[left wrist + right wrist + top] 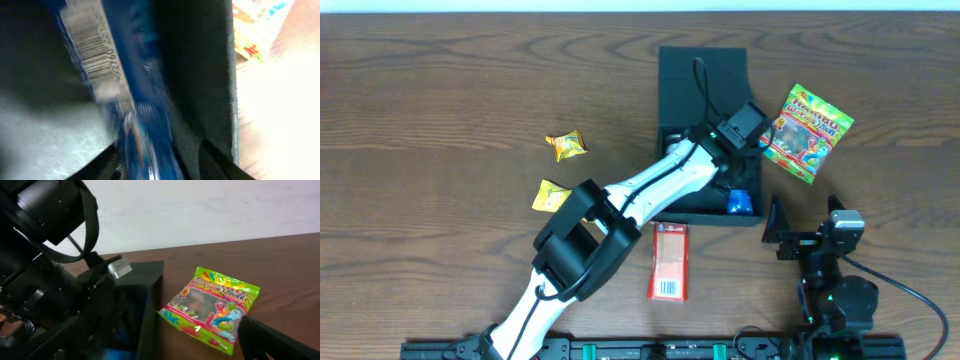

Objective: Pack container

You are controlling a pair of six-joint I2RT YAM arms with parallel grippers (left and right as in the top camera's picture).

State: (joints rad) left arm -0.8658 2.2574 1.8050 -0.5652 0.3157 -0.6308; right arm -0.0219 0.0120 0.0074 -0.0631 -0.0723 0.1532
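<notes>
The dark container (pixel 700 75) stands open at the table's middle, and its wall also shows in the right wrist view (pixel 150 280). My left gripper (pixel 735 150) reaches down inside it. In the left wrist view the fingers (pixel 157 170) stand apart on both sides of a blue snack packet (pixel 145 100) with a barcode, with a gap at the right finger. The blue packet (pixel 740 204) lies in the container's front right corner. My right gripper (pixel 782 232) is empty just right of the container's front. Both of its fingers (pixel 275 340) show.
A green gummy bag (pixel 807 132) lies right of the container and also shows in the right wrist view (pixel 215 305). A red packet (pixel 669 261) lies in front of the container. Two yellow candies (pixel 565 146) (pixel 551 196) lie to the left.
</notes>
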